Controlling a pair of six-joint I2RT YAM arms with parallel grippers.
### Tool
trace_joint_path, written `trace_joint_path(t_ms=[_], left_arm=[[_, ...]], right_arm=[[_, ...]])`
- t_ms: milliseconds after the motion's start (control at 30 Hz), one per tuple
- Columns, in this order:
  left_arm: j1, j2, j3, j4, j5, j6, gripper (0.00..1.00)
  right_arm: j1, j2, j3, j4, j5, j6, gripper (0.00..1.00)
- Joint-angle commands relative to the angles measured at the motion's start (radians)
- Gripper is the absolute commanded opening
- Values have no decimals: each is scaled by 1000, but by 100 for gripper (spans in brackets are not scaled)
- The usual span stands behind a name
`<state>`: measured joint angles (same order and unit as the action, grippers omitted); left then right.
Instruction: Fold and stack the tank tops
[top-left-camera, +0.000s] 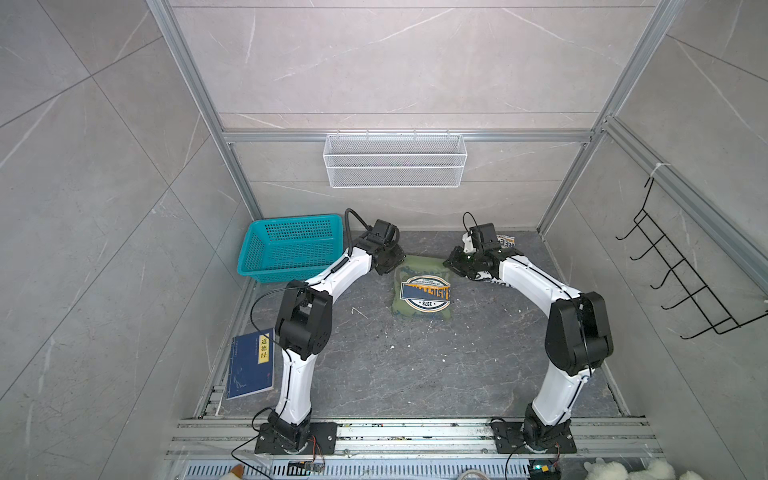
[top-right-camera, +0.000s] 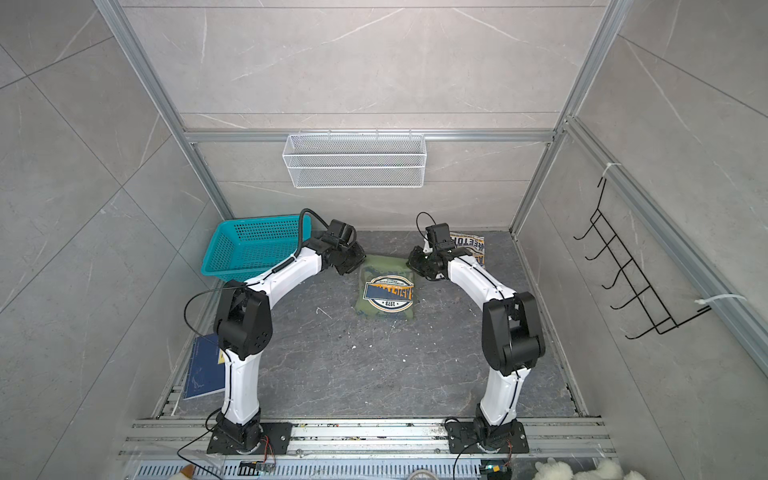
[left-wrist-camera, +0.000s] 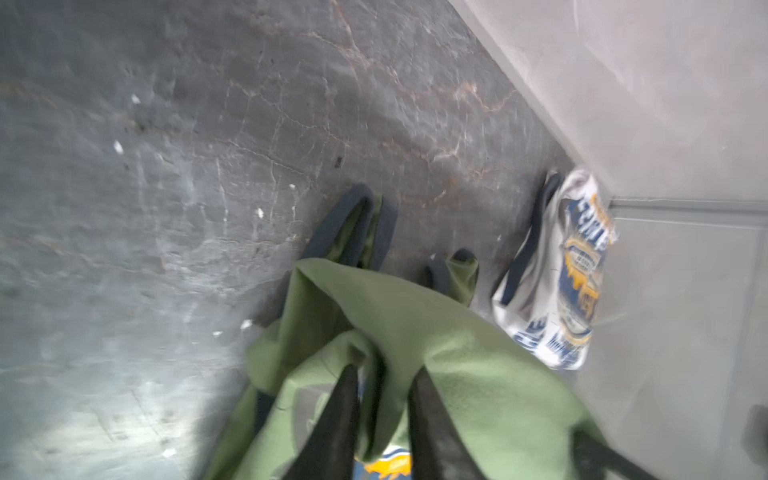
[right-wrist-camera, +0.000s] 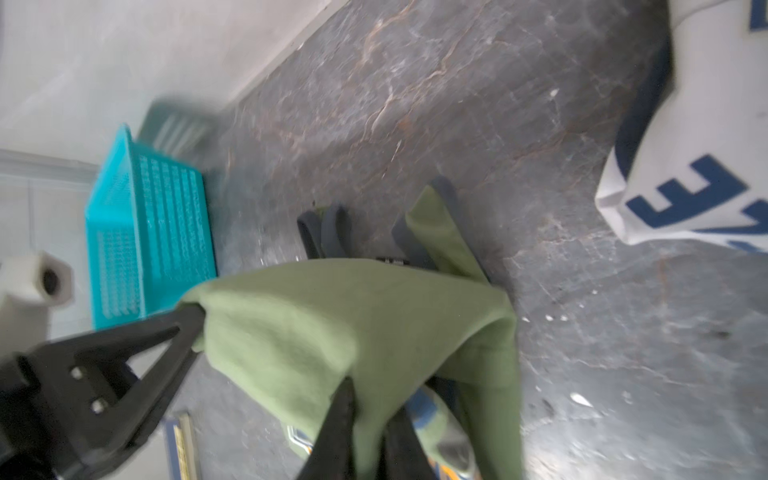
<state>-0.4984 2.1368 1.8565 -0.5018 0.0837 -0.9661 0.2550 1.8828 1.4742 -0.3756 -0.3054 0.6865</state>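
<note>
soft, light olive tank top (top-left-camera: 423, 291), draped limp between left gripper (left-wrist-camera: 384, 374) and right gripper (right-wrist-camera: 372, 399), would suit corner pinches; jaws stand part-open around it, grip cannot be told.

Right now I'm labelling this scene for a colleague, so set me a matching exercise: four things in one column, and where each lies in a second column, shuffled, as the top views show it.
Things:
1. olive green tank top
2. white tank top
3. teal basket
4. dark blue book

Places:
A. near left edge of the table
B. far right corner
C. middle, towards the far side
D. far left corner

Pairs: 1-C, 2-B, 3-D, 4-A.
</note>
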Motion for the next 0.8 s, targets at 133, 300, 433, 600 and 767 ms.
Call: trace_joint_path(t_ms=[133, 300, 433, 600, 767], left_arm=[[34, 90, 219, -97, 76, 123, 68], [38, -29, 136, -109, 1, 223, 75], [37, -80, -12, -97, 8, 231, 76], [38, -65, -179, 18, 78, 230, 77], [39, -20, -214, 94, 177, 225, 78]], right_arm=[[-28, -8, 47, -48, 82, -84, 58], [-28, -93, -20, -64, 153, -185, 66], [-20, -101, -118, -31, 96, -176, 69], [-18, -47, -206, 52, 47, -150, 73], [-17, 19, -213, 95, 6, -141, 73]])
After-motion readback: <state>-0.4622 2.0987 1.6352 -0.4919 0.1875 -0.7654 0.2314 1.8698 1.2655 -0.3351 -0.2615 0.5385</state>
